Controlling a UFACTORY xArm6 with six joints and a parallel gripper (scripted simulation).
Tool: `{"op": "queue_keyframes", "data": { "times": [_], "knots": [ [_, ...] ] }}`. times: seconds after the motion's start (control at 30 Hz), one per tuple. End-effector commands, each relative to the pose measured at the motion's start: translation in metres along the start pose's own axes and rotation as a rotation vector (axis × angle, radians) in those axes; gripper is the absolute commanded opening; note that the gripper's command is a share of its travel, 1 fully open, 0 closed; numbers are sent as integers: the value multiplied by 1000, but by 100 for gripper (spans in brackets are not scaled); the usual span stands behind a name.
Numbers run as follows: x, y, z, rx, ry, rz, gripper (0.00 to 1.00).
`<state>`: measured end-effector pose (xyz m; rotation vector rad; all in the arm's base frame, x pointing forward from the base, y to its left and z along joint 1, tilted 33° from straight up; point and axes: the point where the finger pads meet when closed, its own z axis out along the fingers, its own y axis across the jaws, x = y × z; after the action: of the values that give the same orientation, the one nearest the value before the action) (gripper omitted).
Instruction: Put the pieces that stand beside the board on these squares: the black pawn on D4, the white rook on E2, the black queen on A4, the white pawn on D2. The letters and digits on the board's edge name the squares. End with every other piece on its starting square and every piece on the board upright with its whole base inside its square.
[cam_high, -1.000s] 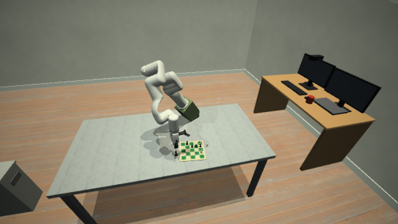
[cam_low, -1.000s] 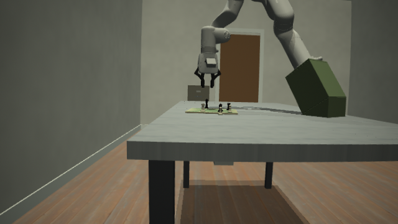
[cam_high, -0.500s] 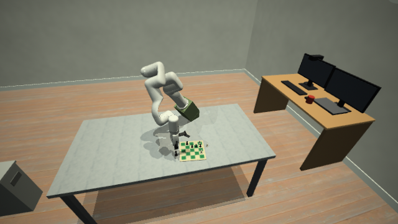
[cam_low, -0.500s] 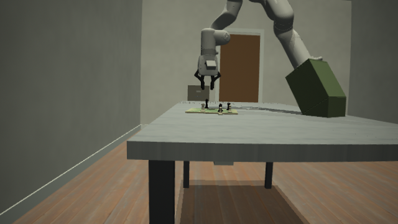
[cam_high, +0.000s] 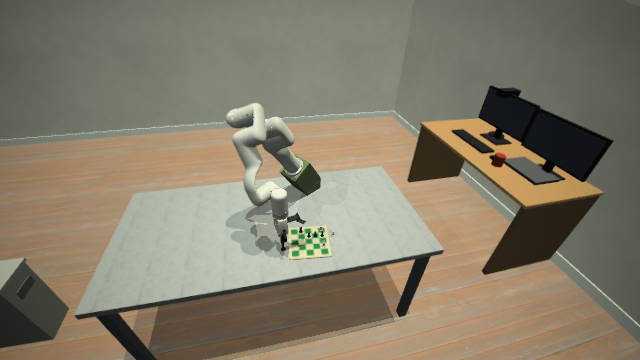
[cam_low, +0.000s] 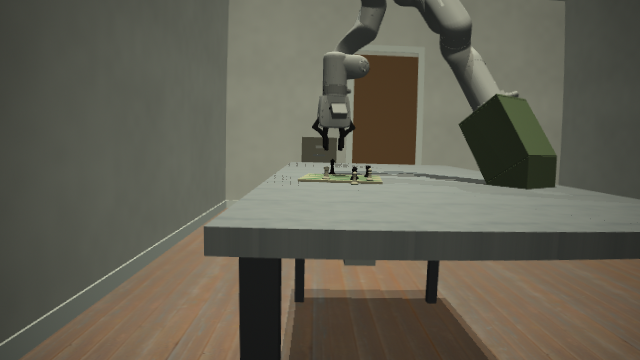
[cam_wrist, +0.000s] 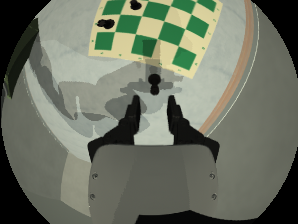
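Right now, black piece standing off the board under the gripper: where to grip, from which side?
Judging by its upright, slim pose, take the black piece by its narrow stem below the head, straight down from above. The gripper hangs over it, fingers parted, nothing between them.

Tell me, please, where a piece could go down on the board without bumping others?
The nearest row of the board, toward the end effector, looks bare. The far rows have a few pieces. A black piece stands off the board's near edge.
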<state>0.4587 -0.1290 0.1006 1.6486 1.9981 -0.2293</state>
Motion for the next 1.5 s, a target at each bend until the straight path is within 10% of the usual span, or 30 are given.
{"op": "queue_keyframes", "data": {
  "times": [0.0,1.47],
  "knots": [
    [-1,1,7,-3,-1,1,42],
    [-1,2,19,-3,-1,1,42]
  ]
}}
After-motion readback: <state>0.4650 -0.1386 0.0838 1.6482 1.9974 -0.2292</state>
